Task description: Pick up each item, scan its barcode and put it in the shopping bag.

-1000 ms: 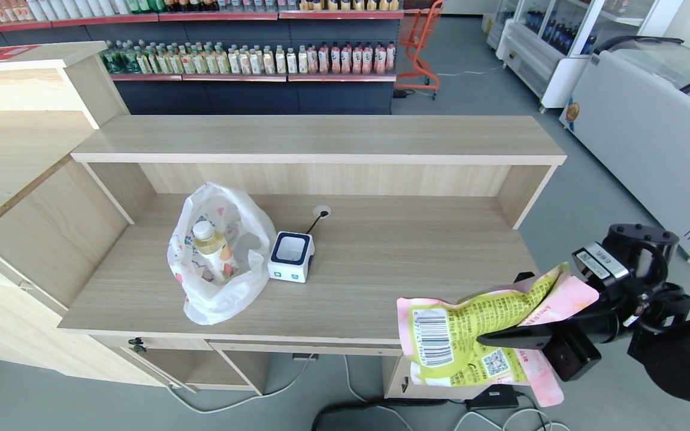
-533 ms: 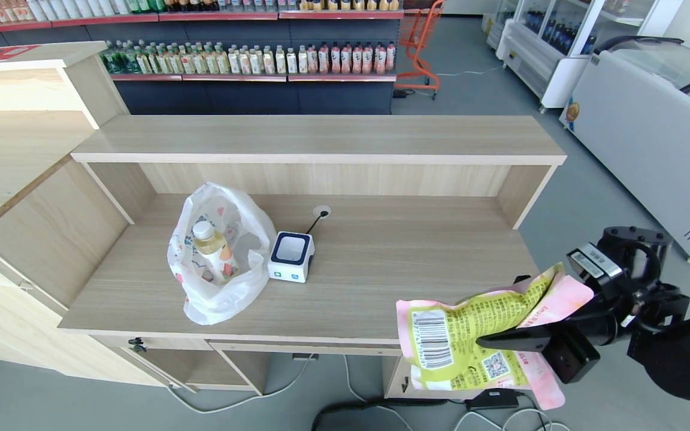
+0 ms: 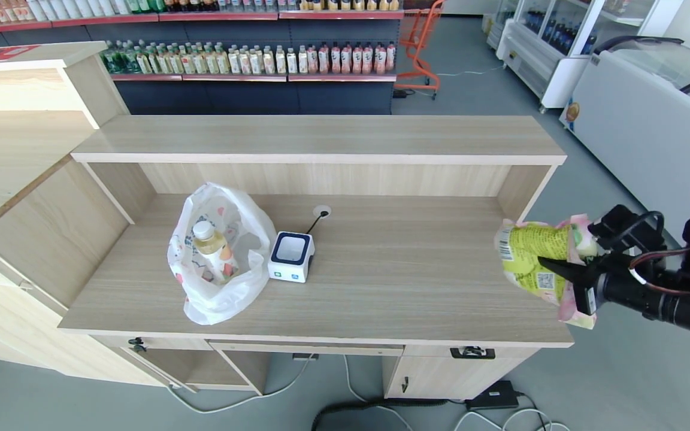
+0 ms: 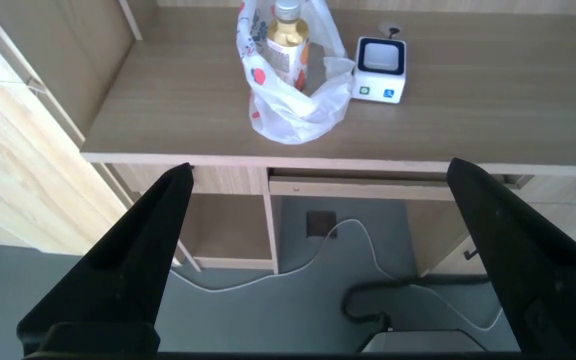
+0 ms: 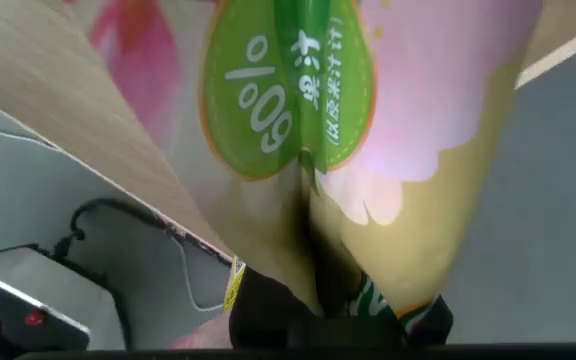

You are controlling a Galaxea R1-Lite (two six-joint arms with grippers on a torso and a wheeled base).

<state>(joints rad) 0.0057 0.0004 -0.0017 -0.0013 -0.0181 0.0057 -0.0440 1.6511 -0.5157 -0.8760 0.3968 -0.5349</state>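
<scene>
My right gripper [image 3: 566, 272] is shut on a pink and green snack pouch [image 3: 533, 263], held above the counter's right end with its barcode strip facing left. Close up in the right wrist view the snack pouch [image 5: 358, 130] shows its pink and green front. A white shopping bag [image 3: 219, 254] stands on the left part of the counter with a drink bottle [image 3: 213, 248] inside. Just right of it sits the white barcode scanner [image 3: 290, 256]. My left gripper [image 4: 318, 260] hangs open below and in front of the counter edge, with the shopping bag [image 4: 288, 75] and scanner [image 4: 382, 70] beyond.
The wooden counter [image 3: 381, 281] has a raised back shelf [image 3: 321, 140] and side walls. A cable hole [image 3: 321, 211] lies behind the scanner. Store shelves of bottles [image 3: 249, 60] and freezers [image 3: 650, 120] stand farther off. Cables lie on the floor [image 3: 381, 407].
My right arm has swung the pouch forward and to the right, from over the counter's front edge to above its right end; the pouch turned edge-on to the head view. Bag and scanner unmoved.
</scene>
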